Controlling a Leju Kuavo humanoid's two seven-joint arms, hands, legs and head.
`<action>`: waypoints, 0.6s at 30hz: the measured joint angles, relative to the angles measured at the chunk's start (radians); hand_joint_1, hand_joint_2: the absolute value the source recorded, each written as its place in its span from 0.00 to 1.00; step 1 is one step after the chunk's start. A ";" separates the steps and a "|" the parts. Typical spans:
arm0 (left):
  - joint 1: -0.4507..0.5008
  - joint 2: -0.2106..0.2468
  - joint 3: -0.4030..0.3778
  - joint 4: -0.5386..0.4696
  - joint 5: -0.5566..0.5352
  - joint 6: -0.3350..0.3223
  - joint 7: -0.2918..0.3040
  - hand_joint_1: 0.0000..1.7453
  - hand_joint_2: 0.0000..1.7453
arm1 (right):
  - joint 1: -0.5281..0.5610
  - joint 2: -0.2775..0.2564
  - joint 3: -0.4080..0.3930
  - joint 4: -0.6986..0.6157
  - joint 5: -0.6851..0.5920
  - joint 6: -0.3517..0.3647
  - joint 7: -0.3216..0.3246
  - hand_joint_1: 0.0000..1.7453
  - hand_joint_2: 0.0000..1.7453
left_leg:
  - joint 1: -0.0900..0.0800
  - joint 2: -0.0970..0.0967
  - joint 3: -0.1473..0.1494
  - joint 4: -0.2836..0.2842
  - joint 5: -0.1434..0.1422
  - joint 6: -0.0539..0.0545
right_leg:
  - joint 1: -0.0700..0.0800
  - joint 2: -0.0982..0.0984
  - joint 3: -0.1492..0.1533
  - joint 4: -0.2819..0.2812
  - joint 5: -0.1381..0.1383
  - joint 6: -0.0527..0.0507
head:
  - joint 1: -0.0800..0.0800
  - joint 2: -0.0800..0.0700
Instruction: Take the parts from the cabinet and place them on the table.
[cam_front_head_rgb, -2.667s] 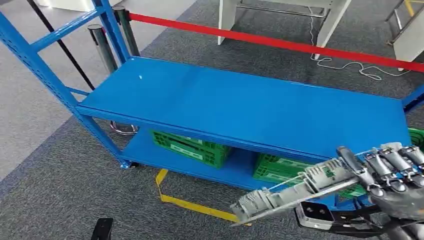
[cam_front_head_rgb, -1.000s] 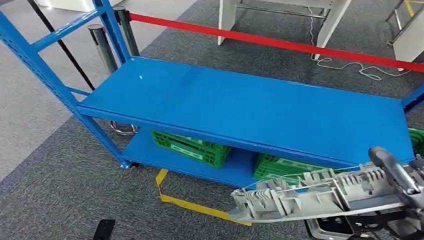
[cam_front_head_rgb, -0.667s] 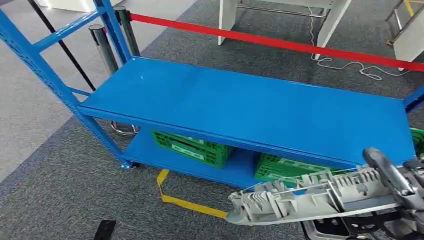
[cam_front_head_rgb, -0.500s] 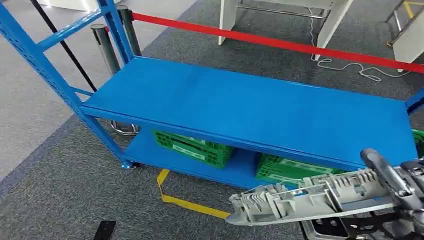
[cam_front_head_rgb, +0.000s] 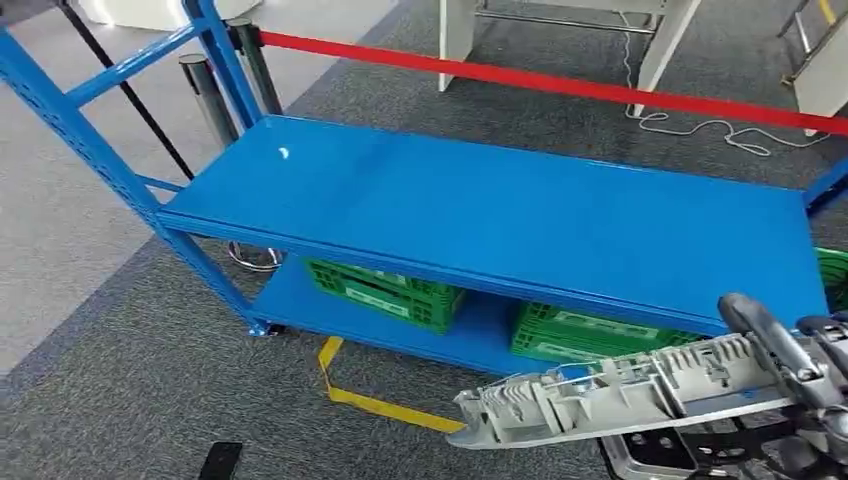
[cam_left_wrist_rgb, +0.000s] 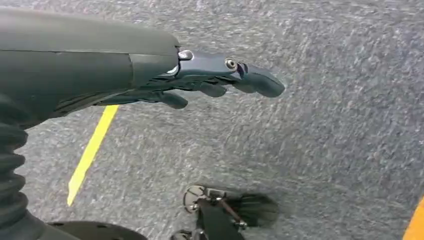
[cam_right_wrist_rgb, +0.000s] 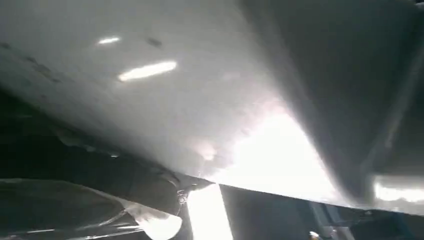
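A long grey ribbed plastic part (cam_front_head_rgb: 610, 395) lies across the lower right of the head view, held at its right end by my right hand (cam_front_head_rgb: 800, 365). It hovers in front of the blue metal rack (cam_front_head_rgb: 500, 215), below the level of its top shelf. In the right wrist view the part's smooth grey surface (cam_right_wrist_rgb: 165, 100) sits very close to the camera. My left hand (cam_left_wrist_rgb: 210, 82) hangs over grey carpet with its fingers stretched out and nothing in them.
Green crates (cam_front_head_rgb: 385, 290) (cam_front_head_rgb: 590, 335) stand on the rack's lower shelf. A red barrier belt (cam_front_head_rgb: 560, 85) and chrome posts (cam_front_head_rgb: 205, 95) run behind the rack. Yellow tape (cam_front_head_rgb: 380, 405) marks the carpet in front. White table legs (cam_front_head_rgb: 660, 40) stand beyond the belt.
My right hand has dropped lower and turned the part from a steep tilt to nearly level. The whole view has shifted slightly, so the camera has moved.
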 joint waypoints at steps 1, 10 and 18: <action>0.000 0.000 0.000 0.000 0.001 0.000 0.001 0.00 1.00 | 0.000 -0.001 0.002 0.002 0.000 0.000 0.006 1.00 1.00 | 0.008 0.001 -0.024 0.071 -0.056 -0.010 | -0.001 -0.001 -0.010 0.000 0.006 -0.004 | -0.004 0.000; -0.006 0.002 0.010 0.000 0.011 -0.004 -0.002 0.00 1.00 | 0.000 -0.008 0.025 0.019 -0.064 0.000 -0.011 1.00 1.00 | 0.030 -0.007 0.154 -0.078 -0.043 -0.026 | -0.005 0.000 -0.082 0.010 0.069 0.032 | -0.005 0.000; -0.013 -0.005 0.015 0.000 0.011 -0.006 -0.002 0.00 1.00 | 0.004 -0.008 0.029 0.031 -0.119 0.000 -0.046 1.00 1.00 | 0.018 0.006 0.070 -0.075 0.030 0.035 | -0.007 0.001 -0.174 0.255 -0.121 0.060 | 0.002 0.000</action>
